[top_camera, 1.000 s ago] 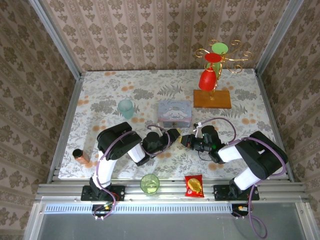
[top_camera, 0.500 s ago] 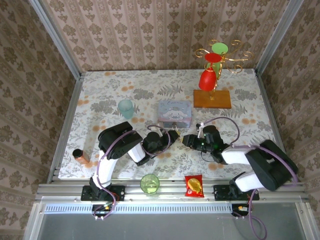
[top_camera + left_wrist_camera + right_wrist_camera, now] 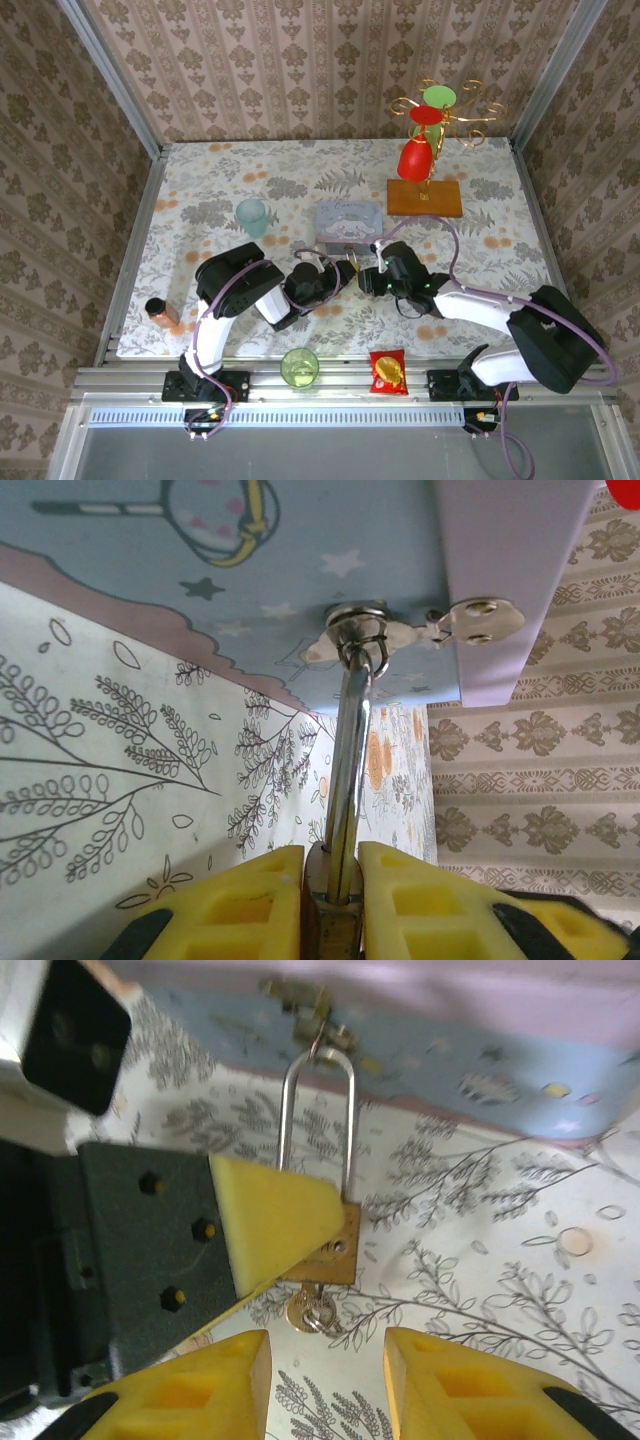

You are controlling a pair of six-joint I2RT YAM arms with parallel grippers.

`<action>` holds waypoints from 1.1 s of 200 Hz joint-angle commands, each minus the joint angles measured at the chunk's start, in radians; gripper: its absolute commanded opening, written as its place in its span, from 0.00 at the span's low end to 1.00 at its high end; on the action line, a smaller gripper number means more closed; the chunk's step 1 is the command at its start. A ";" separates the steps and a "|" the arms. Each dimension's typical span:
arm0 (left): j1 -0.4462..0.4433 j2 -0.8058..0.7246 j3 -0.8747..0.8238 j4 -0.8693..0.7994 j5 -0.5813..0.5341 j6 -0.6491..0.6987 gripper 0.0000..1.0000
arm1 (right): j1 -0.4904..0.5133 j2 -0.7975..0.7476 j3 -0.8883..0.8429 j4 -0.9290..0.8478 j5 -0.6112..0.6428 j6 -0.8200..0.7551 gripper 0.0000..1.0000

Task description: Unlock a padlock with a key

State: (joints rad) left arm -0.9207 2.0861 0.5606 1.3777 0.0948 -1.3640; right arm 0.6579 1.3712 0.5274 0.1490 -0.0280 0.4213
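Note:
The small brass padlock (image 3: pixel 338 1252) hangs by its thin silvery shackle (image 3: pixel 350 740) from the hasp (image 3: pixel 372 640) of the pale blue tin (image 3: pixel 348 222). My left gripper (image 3: pixel 332 892) is shut on the padlock body, and one of its yellow fingers (image 3: pixel 268 1218) covers much of the body. The key (image 3: pixel 313 1312) sits in the keyhole, its round head and a small ring sticking out below the body. My right gripper (image 3: pixel 325 1385) is open just short of the key head, touching nothing. In the top view both grippers meet in front of the tin, the left gripper (image 3: pixel 343 271) beside the right gripper (image 3: pixel 368 279).
A teal cup (image 3: pixel 252 216) stands left of the tin. A wooden stand (image 3: pixel 425 197) with a red cup (image 3: pixel 414 160) is at the back right. Near the front edge are a green cup (image 3: pixel 299 367), a red snack packet (image 3: pixel 387 372) and a copper can (image 3: pixel 159 313).
My right gripper has turned and opened, staying close to the padlock. The left arm and the padlock have stayed put.

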 commanded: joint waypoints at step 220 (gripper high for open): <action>0.007 -0.041 -0.051 -0.071 -0.001 -0.058 0.18 | 0.097 0.163 -0.065 0.279 0.184 -0.022 0.02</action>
State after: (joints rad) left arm -0.9203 2.0636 0.5476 1.3678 0.0952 -1.4143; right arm 0.8314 1.5948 0.5358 0.3321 0.2970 0.3046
